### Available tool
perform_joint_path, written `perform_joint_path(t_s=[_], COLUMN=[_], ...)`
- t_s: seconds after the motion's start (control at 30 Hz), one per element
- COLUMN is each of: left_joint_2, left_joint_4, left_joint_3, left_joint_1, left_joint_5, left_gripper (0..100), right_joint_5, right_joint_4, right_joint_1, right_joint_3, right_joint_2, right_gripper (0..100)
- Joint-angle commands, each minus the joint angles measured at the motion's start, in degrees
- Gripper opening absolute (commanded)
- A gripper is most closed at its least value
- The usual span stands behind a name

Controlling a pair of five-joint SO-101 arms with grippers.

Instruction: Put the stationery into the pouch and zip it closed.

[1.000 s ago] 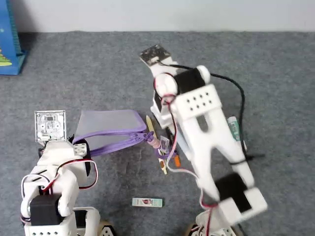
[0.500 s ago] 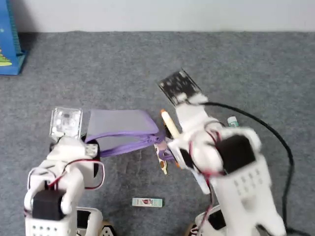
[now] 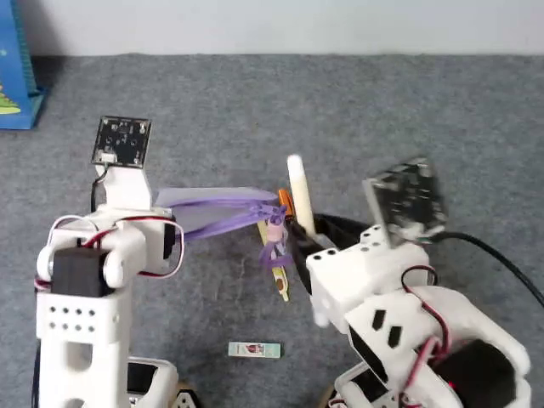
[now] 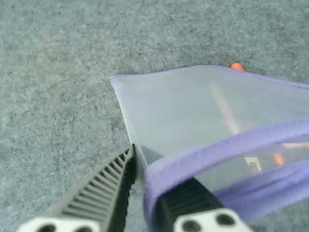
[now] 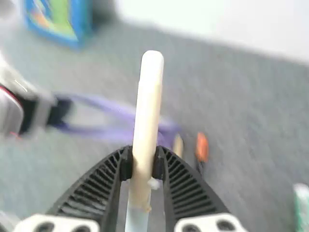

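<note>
- Bare desk (image 3: pixel 212 102) runs from 10 to 2 o'clock.
- Left jaws are clenched on the pouch (image 3: pixel 208 204) rim at 9.
- Right jaws grip a pen (image 3: pixel 299 194), just beside the pouch's 3 o'clock end.
- An eraser (image 3: pixel 254 349) lies at 6.

A grey, felt-like mat covers the desk (image 3: pixel 425 110). A plain white wall (image 3: pixel 297 25) runs along its far edge. A blue box (image 3: pixel 15 68) with colourful print stands at the far left corner.

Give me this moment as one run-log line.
left gripper: shut on pouch | right gripper: shut on pen | pouch: open
</note>
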Motion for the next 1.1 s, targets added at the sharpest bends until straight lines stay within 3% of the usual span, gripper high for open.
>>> perform_joint_path(t_s=[0.0, 0.47, 0.8, 1.07], left_joint_2=[1.2, 2.2, 2.2, 2.0], left_joint_4=[0.5, 0.2, 0.2, 0.2], left_joint_3=[-3.5, -3.5, -3.5, -3.5], left_joint_1=[0.4, 0.5, 0.9, 0.9], left_joint_5=[1.0, 2.1, 2.1, 2.1], left_gripper=[1, 1, 1, 1], right_joint_5=[-4.7, -7.7, -7.6, -7.5], right_joint_4=[-10.4, -61.6, -82.6, -90.3], right_joint_1=[-1.1, -1.5, -4.3, -4.7], right_joint_3=[-0.2, 30.5, 43.2, 44.7], right_joint_2=[0.0, -5.3, -5.2, 4.9], right_gripper=[0.8, 0.8, 0.8, 0.8])
